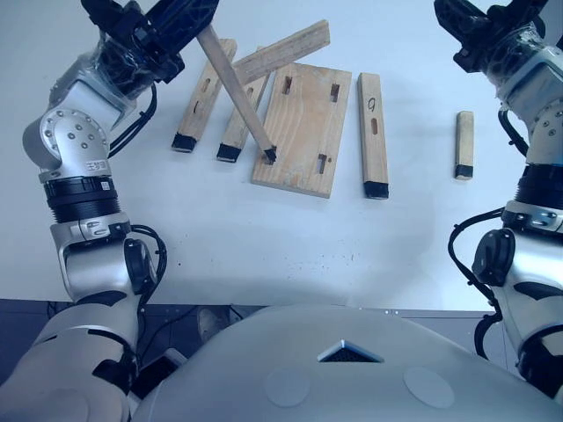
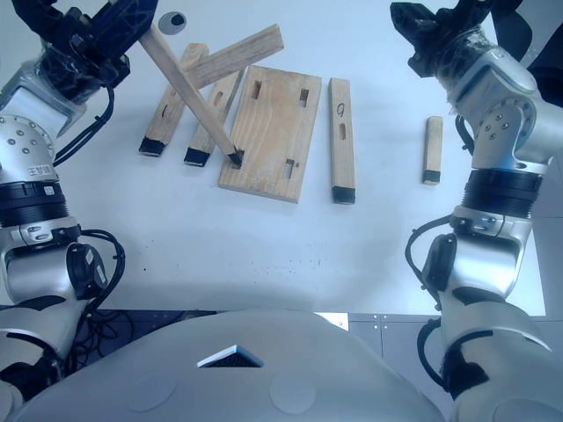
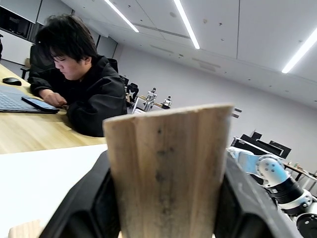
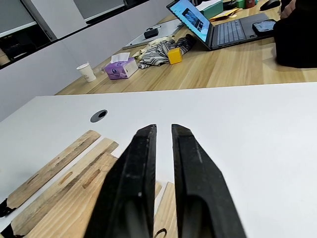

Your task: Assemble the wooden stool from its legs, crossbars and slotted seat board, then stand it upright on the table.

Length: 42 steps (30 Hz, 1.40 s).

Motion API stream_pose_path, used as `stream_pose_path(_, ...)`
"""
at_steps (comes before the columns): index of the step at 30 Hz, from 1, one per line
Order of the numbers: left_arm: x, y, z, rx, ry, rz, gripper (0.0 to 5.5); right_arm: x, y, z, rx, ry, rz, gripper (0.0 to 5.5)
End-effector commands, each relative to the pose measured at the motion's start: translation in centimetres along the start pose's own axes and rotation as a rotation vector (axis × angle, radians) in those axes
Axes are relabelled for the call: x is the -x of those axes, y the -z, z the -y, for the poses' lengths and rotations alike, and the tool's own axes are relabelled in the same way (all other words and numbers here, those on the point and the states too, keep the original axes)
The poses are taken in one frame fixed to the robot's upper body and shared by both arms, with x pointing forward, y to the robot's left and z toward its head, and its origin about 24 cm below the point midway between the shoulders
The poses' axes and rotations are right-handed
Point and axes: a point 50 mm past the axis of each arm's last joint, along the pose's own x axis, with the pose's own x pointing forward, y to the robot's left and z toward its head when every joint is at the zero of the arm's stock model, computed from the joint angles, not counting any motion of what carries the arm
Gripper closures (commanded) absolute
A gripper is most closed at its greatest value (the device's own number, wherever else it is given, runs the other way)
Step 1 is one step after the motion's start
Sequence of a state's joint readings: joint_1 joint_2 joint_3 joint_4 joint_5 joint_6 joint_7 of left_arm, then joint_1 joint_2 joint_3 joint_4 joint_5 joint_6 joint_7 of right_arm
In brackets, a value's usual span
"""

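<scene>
Left eye view shows a white table (image 1: 264, 237) with the stool parts spread over its far half. The slotted seat board (image 1: 303, 132) lies flat about in the middle, and three open slots can be seen in it.

The left gripper (image 1: 189, 26) is at the far left, above the table, and is clamped on one wooden leg (image 1: 232, 81). This leg is tilted. Its top end sits in the gripper and it slopes down to the right. Its black-tipped lower end rests on the near left corner of the seat board, at the slot there. In the left wrist view the cut end of the leg stands between the two black fingers (image 3: 89, 203), which press on both of its sides.

Left of the board, two more legs (image 1: 204, 97) (image 1: 237, 130) lie flat side by side, with their black tips at the near ends. A crossbar joined to the held leg sticks out in the air above their far ends and reaches over the far edge of the board. A fourth leg (image 1: 373, 134) lies flat just beside the right edge of the board, its black tip toward the near side. Further right, well apart, lies a short piece (image 1: 464, 145), also with its black tip near.

The right gripper (image 4: 164, 130) hangs above the far right of the table and grasps nothing. Its two fingers (image 4: 141, 168) are brought almost together, with only a narrow gap between them. A small round hole (image 2: 174, 19) is in the table at the far left.
</scene>
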<state>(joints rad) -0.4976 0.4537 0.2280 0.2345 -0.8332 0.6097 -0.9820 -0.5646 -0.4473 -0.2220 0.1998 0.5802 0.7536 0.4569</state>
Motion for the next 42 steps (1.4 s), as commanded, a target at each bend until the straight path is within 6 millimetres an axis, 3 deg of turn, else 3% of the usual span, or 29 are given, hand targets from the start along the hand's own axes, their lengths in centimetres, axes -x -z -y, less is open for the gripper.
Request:
stream_pose_path(1,-0.1,1.3,-0.7,0.014,-0.012,-0.034,3.48,-0.3,-0.4,-0.3,0.019,-0.019,-0.016,5.5)
stream_pose_path(10,0.3,3.1,-1.4,-0.099,0.043,-0.297,3.48,-0.1,0.8,-0.1,0.015,-0.001,-0.026,5.5)
stream_pose_path(17,-1.8,-0.9,0.0,-0.017,0.153,-0.094,3.49,-0.1,1.4,-0.1,0.01,-0.007,-0.036,5.5)
stream_pose_path(23,-1.0,0.4,-0.9,-0.018,0.096,-0.148,3.49,-0.1,2.0,-0.2,0.012,-0.014,-0.056,5.5)
stream_pose_path(31,-1.4,1.0,-1.7,-0.083,0.07,-0.161,3.49,-0.3,2.1,-0.3,0.023,-0.031,-0.076,5.5)
stream_pose_path(42,-2.6,-1.5,-1.6,-0.104,0.119,-0.111,3.49,-0.3,2.4,-0.7,0.024,-0.055,-0.085,5.5)
